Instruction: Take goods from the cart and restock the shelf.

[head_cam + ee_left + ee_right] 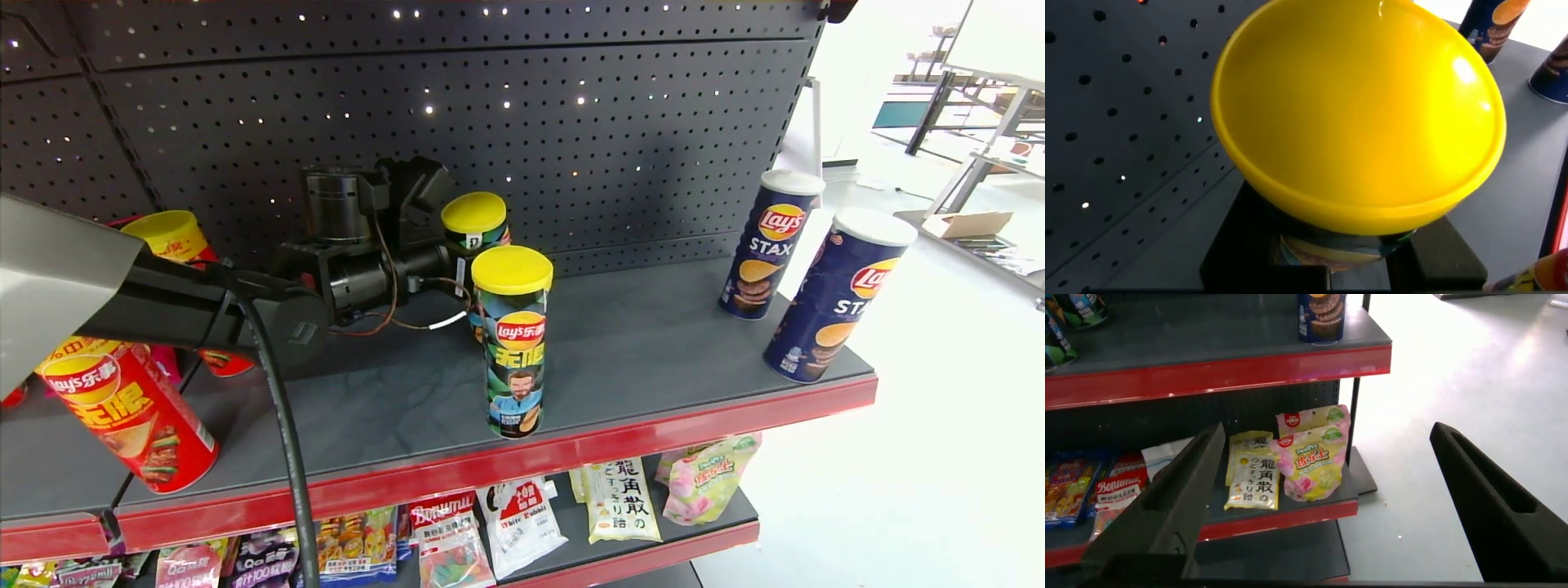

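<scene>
Our left arm [180, 306], grey shell then black links, thick black cable [282, 425], thin orange wires [394, 286], our right gripper [1327, 498], broad black fingers [1159, 510].

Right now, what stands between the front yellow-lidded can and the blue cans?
Nothing: the head view shows bare grey shelf board between the front yellow-lidded can and the blue cans. The left claw grips the rear yellow-lidded can.
</scene>
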Robot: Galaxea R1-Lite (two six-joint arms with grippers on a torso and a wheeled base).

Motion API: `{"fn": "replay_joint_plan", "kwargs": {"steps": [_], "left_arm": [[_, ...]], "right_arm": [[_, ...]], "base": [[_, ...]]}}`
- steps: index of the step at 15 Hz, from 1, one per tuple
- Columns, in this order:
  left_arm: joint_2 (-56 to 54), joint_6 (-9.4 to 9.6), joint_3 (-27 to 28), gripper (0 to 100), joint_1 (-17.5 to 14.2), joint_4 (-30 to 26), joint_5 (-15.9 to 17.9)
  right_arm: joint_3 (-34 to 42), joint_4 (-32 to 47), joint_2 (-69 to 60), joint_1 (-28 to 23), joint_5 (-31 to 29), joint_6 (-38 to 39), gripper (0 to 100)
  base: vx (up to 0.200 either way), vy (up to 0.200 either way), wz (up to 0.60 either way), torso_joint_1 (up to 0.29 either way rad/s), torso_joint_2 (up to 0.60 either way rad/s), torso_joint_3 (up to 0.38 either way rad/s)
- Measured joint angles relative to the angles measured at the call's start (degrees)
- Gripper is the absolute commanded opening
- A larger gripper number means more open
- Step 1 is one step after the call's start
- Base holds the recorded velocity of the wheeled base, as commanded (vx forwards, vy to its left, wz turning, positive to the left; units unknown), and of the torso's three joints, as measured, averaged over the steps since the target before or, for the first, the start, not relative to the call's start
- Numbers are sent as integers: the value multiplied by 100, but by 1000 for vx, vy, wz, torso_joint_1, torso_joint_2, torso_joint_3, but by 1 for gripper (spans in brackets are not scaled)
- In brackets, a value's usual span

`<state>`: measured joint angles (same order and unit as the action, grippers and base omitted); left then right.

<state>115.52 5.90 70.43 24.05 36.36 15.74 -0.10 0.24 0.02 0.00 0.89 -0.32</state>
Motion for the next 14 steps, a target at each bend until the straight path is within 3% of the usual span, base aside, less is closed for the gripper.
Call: {"fn": "replay_joint_plan", "kwargs": {"steps": [12, 14], "left_arm": [[0, 26, 18, 0, -35, -172, 0], [-5, 162, -2, 0, -35, -172, 2]], "right_arm": [[0, 2, 0, 0, -2, -1, 100], [0, 2, 0, 0, -2, 0, 100]], "base": [[0, 0, 0, 0, 0, 0], [0, 0, 0, 0, 0, 0]]}}
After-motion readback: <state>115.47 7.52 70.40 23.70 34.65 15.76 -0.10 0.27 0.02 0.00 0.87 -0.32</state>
